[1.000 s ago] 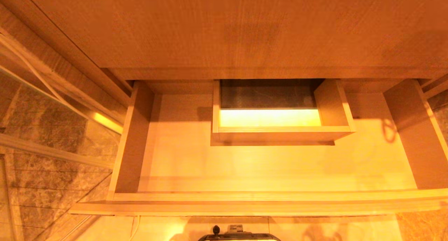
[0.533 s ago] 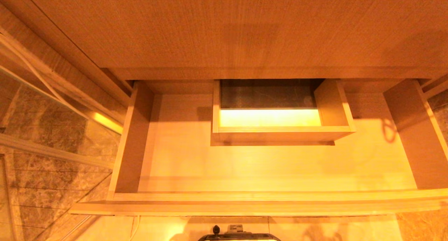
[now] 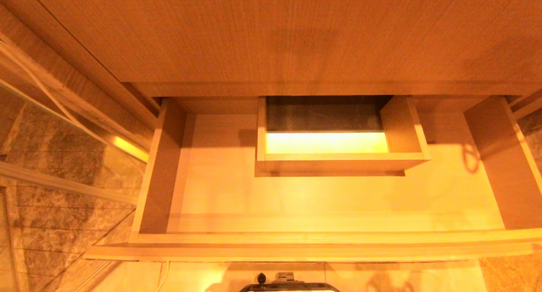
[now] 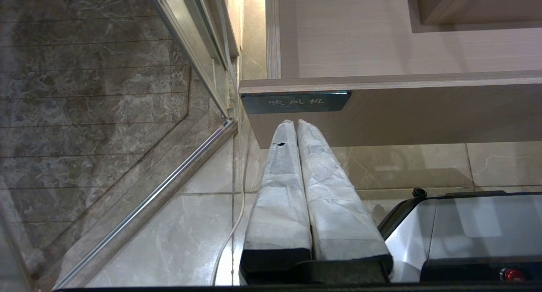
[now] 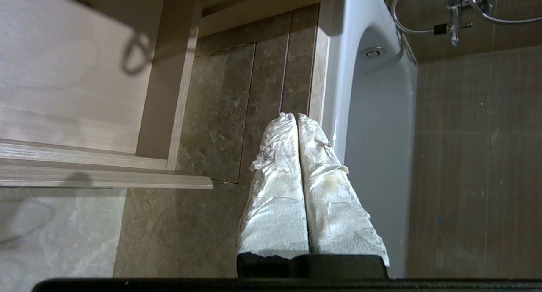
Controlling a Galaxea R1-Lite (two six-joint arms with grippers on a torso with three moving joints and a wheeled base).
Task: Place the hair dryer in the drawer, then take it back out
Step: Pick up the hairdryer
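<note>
Hanging w/ both grippers' jaws together, we saw the drawer (image 3: 271, 198) open mid-frame, glass panel (image 4: 127, 114) left; left gripper (image 4: 296, 123) just below its label (image 4: 295, 102), right gripper (image 5: 296, 116) beside the tub (image 5: 372, 114).

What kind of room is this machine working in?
Most likely a bathroom. A white bathtub with a shower hose and tap stands beside marble-look tiles, and an open wooden vanity drawer fills the head view.

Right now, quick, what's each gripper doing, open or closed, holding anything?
Left gripper: closed, holding nothing, below the drawer front.
Right gripper: closed, holding nothing, off the drawer's right end, over the floor.
</note>
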